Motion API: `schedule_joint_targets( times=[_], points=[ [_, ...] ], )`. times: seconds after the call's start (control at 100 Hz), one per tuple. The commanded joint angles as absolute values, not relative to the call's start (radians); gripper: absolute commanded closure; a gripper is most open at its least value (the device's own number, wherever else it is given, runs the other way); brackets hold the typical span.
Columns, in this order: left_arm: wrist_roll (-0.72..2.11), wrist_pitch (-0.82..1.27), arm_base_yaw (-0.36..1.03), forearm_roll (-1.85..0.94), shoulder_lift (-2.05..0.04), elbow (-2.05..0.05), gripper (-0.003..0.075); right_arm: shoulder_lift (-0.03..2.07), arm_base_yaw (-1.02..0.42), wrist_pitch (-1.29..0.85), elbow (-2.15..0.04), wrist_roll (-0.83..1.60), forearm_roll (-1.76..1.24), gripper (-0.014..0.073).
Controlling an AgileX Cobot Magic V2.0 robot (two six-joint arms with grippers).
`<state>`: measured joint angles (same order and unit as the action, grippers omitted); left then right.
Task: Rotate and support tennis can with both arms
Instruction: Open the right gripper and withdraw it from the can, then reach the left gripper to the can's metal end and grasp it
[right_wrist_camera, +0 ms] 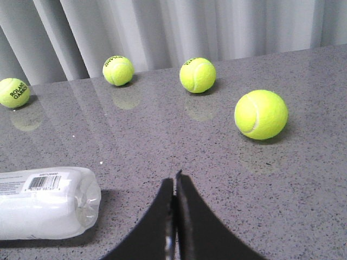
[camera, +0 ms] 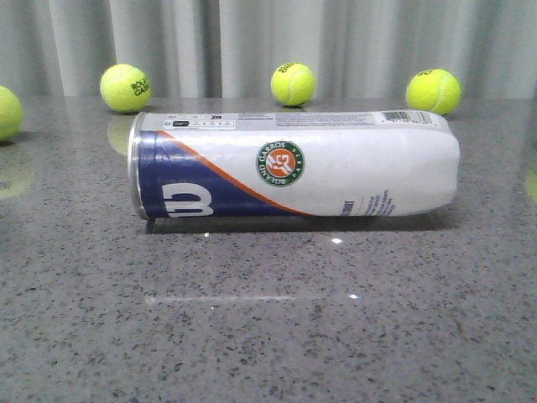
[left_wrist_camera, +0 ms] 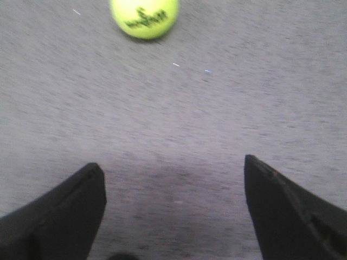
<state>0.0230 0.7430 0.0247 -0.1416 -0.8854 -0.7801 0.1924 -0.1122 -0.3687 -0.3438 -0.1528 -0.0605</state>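
The tennis can (camera: 294, 165) lies on its side across the grey table, metal rim to the left, navy section with white "W" at the left, round green-orange emblem in the middle. Its clear plastic end also shows in the right wrist view (right_wrist_camera: 49, 201). Neither arm shows in the front view. My left gripper (left_wrist_camera: 173, 168) is open, its fingers wide apart over bare table, nothing between them. My right gripper (right_wrist_camera: 174, 179) is shut and empty, its tips pressed together, a short way beside the can's plastic end and apart from it.
Yellow tennis balls sit on the grey speckled table (camera: 268, 336) behind the can: one at far left (camera: 126, 87), one left, one centre (camera: 293, 84), one right (camera: 433, 91). Another ball (right_wrist_camera: 261, 114) lies ahead of my right gripper. One ball (left_wrist_camera: 145, 16) lies ahead of my left gripper. A curtain hangs behind.
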Motion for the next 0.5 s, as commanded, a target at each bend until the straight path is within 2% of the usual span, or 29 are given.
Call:
schedule_joint_targets(
  times=[0.0,0.28,0.49],
  points=[
    [0.071,0.736,0.028,-0.319,-0.935,-0.836,0.0177,0.200,-0.108,-0.296,-0.369,-0.152,-0.063,0.0658],
    [0.424,0.908,0.028,-0.948,-1.132,-0.867,0.0177,0.200,-0.108,-0.296,-0.369,-0.152,-0.063,0.0658],
    [0.524,0.939,0.072,-1.127,-1.266,-0.886,0.0177,0.200,-0.108,-0.296,-0.369,-0.152,-0.063,0.0658]
  ],
)
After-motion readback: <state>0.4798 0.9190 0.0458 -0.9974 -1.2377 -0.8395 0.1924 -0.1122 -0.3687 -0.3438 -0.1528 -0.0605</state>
